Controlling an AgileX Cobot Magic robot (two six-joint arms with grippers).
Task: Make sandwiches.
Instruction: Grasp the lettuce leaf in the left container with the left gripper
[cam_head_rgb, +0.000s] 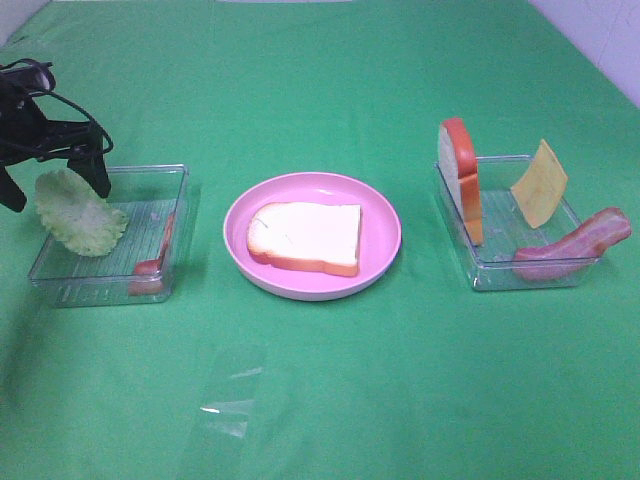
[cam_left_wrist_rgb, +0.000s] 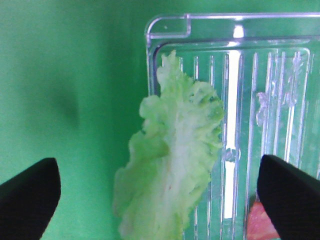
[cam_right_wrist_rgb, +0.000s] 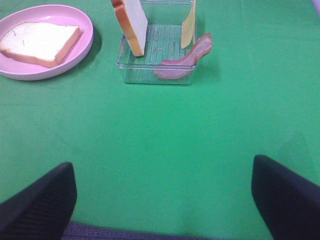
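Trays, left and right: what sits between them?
The pink plate holding one flat bread slice, with bare green cloth either side of it; the exterior high view shows this.

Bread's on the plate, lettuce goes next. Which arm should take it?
Left. The left tool hangs open right over the lettuce leaning on the left tray; the right tool is open over the cloth, facing the right tray.

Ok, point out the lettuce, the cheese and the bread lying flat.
lettuce (cam_head_rgb: 80, 213), high view, middle of the leaf.
cheese (cam_head_rgb: 540, 183), high view, centre of the yellow square.
flat bread (cam_head_rgb: 308, 236), high view, white top face.
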